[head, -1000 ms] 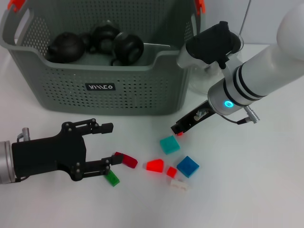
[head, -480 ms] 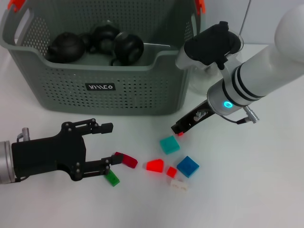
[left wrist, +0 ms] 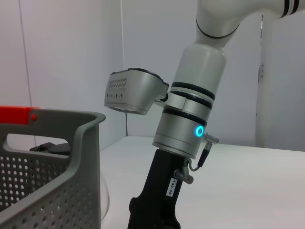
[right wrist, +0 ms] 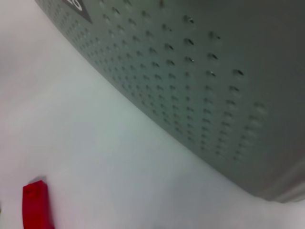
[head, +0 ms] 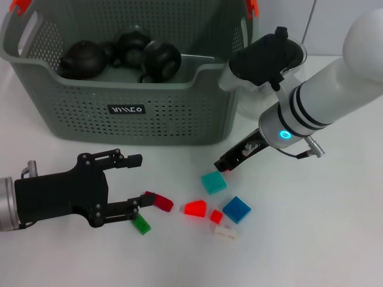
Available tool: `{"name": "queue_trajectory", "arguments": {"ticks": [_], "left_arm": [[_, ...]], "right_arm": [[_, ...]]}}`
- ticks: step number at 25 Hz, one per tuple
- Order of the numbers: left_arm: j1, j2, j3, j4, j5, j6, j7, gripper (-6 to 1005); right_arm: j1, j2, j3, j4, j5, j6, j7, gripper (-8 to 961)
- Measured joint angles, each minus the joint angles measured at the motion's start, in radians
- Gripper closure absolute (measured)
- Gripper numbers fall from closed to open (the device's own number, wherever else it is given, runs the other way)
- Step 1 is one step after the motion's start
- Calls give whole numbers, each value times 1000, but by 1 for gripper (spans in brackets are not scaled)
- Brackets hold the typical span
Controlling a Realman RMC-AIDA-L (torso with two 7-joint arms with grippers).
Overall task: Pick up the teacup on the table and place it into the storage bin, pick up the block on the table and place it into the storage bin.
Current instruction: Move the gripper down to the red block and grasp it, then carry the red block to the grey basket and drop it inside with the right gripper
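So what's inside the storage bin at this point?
Inside the storage bin, the head view shows three dark rounded teapot-like pieces clustered toward its left and middle. The near wall covers part of its floor, so any blocks there cannot be seen.

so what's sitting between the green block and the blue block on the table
In the head view, between the green block and the blue block lie a dark red block, a bright red block and a small red block.
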Motion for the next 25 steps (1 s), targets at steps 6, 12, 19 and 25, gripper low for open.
{"name": "queue_trajectory", "arguments": {"ticks": [6, 12, 19, 25], "left_arm": [[0, 0, 0, 0, 1, -1, 0, 297], [0, 0, 0, -2, 1, -1, 0, 297], [2, 2, -1, -6, 1, 0, 0, 297], [2, 3, -3, -8, -5, 0, 0, 297]], "right_arm": [[1, 0, -14, 0, 3, 0, 1, 618], [2, 0, -18, 0, 2, 0, 4, 649], [-16, -6, -12, -46, 2, -27, 0, 712], [-140, -16, 0, -266, -3, -114, 7, 775]]}}
